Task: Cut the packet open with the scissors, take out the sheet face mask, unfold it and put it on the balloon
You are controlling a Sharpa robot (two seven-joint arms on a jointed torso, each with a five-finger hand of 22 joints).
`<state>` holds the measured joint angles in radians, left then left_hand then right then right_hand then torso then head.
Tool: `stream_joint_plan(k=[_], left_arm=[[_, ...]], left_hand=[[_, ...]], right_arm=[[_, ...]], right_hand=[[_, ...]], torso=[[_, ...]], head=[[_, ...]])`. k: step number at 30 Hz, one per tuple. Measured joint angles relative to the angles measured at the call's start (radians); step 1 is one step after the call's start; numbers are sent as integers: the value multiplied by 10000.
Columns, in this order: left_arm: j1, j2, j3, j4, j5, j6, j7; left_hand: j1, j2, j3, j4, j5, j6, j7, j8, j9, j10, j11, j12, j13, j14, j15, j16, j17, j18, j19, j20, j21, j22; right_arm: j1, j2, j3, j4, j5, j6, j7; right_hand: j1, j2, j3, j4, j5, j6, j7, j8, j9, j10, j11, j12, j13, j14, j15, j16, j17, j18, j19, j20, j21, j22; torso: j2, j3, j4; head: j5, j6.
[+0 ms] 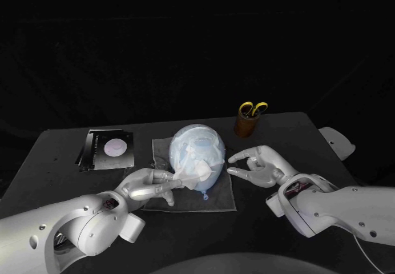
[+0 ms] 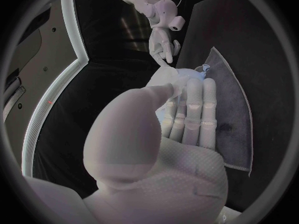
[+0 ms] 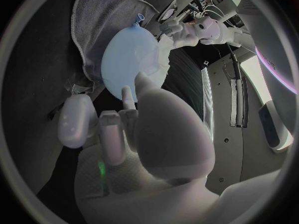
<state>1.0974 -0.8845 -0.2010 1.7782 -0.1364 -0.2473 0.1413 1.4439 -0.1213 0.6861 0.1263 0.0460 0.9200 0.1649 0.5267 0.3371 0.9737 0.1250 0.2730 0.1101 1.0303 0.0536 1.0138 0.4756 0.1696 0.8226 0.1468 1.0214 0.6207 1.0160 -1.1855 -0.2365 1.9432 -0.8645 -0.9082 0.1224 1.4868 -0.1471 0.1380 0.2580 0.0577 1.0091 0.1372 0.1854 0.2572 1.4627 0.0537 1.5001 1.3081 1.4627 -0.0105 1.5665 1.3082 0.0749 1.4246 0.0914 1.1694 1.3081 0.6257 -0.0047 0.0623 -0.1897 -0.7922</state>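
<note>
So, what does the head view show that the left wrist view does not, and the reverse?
The head view adds the yellow-handled scissors in a brown holder, the black packet and the whole pale blue balloon. The left wrist view adds the palm side of the left hand. Both share the white sheet face mask, which the left hand pinches, the grey cloth, and the right hand, holding nothing.

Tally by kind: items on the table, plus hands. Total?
balloon: 1
sheet mask: 1
packet: 1
scissors: 1
brown holder: 1
grey cloth: 1
hands: 2, left hand and right hand
Total: 8
</note>
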Motion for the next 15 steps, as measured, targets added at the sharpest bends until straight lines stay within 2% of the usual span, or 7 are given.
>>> stream_joint_plan(k=[2, 7, 11, 15], left_arm=[[0, 0, 0, 5, 100, -6, 28], [0, 25, 0, 29, 409, 4, 132], [0, 47, 0, 49, 654, 13, 250], [0, 49, 0, 51, 839, 20, 347]], left_hand=[[-105, 26, 85, 7, -2, -64, 51, 2, 0, 225, -14, -298, -177, 242, -27, -178, -97, -3, 100, -33, 0, -62], [-340, 213, 183, 101, -3, -518, -70, 292, 5, 1023, -158, -650, -374, 784, -181, -425, -188, -5, 389, -137, -118, -249], [-388, 383, 252, 170, -3, -919, -165, 690, 7, 1777, -299, -792, -402, 1043, -303, -452, -147, -5, 533, -251, -163, -348], [-321, 462, 278, 196, -6, -1071, -176, 912, 7, 2206, -375, -834, -358, 1069, -319, -368, 29, -7, 572, -291, -163, -358]], right_arm=[[0, -37, 0, 27, -2, 34, -34], [0, -121, -3, 103, -14, 173, -163], [0, -147, -3, 151, -30, 284, -254], [0, -157, -3, 180, -42, 355, -312]], right_hand=[[0, 0, 0, 0, 0, 0, 0, 0, 0, 0, 0, -1, -1, 0, 0, -1, 0, 1, 0, 0, 0, 0], [0, 0, 0, 0, 0, 3, -3, 0, 4, -12, -12, 1, -5, 0, 0, -28, 0, 1, 0, 0, 0, -2], [0, 0, 0, 0, 0, 34, -34, 0, 11, -16, -16, 53, -8, 0, 1, 6, -1, 1, 0, 0, 0, -6], [-18, 18, 0, 0, 0, 34, -35, 24, 11, -16, -16, 54, -7, -1, 1, 8, -7, 1, 0, 0, 41, -8]], torso=[[-3, 0, 0], [-3, 1, -11], [-3, 1, -12], [-3, 7, -12]], head=[[0, 6], [0, 9], [-13, 18], [-29, 32]])
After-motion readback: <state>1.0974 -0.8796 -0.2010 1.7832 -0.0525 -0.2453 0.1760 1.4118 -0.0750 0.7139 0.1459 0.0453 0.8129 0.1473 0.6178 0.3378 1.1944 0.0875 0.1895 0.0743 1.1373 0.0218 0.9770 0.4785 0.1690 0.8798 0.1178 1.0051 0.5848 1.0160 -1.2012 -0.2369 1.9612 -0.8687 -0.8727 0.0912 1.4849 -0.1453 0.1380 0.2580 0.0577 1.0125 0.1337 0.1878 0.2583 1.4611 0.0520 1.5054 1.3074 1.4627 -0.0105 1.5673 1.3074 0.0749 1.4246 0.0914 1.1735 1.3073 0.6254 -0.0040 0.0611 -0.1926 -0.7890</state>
